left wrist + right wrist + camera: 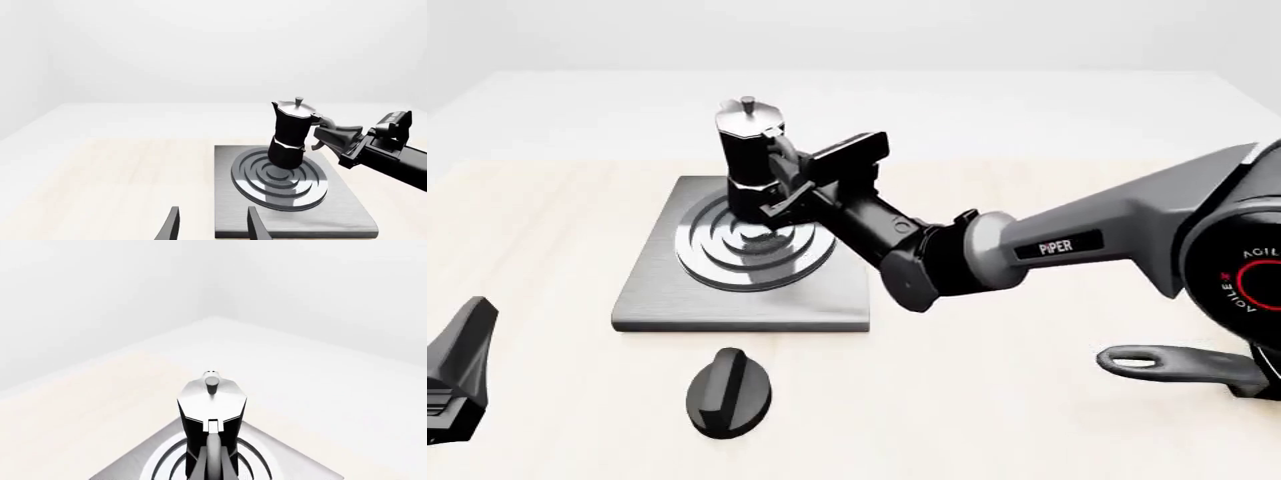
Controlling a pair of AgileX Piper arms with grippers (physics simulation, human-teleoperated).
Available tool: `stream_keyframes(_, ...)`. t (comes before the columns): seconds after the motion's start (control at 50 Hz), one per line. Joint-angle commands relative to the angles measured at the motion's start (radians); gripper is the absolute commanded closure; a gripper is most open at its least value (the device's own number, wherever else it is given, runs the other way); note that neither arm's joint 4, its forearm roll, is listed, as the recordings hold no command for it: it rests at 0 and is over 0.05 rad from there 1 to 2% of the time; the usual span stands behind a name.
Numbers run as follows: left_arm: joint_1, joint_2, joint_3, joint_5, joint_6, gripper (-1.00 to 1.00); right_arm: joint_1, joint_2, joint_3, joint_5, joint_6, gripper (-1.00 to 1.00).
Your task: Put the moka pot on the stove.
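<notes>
The moka pot [747, 160] stands on the stove [654, 290], its base over the shiny concentric rings at the plate's centre, leaning slightly rather than sitting dead upright. The right gripper [785, 185] reaches in from the right side of the front view and is closed on the moka pot's curved black side handle, its fingers clamped around it just beside the pot's body. From the left wrist view, the moka pot [291, 132] rises over the rings with its silver lid and knob on top, the stove [347, 210] lying flat beneath it, and the right gripper [328, 136] grips the handle from the side. The right wrist view looks straight down the handle at the moka pot [212, 407], with the stove [280, 450] showing under and around its base.

The left gripper [212, 225] hangs low near the front edge of the stove, well apart from the pot, its two fingers spread with nothing between them. In the front view only a dark part of the left arm [461, 365] shows at the lower left corner.

A black oval knob [729, 392] lies on the pale wooden worktop [1028, 400] just in front of the stove. The handle of a black pan [1174, 362] juts in from the right edge.
</notes>
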Motion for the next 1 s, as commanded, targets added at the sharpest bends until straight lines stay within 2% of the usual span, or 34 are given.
stream_keyframes(0.02,0.000,0.000,0.000,0.000,0.000,-1.00,0.004,0.015,-0.034,0.011,0.007,1.00)
stream_keyframes(1.0,0.000,0.000,0.000,0.000,0.000,-1.00,0.005,0.035,-0.095,0.114,0.022,1.00)
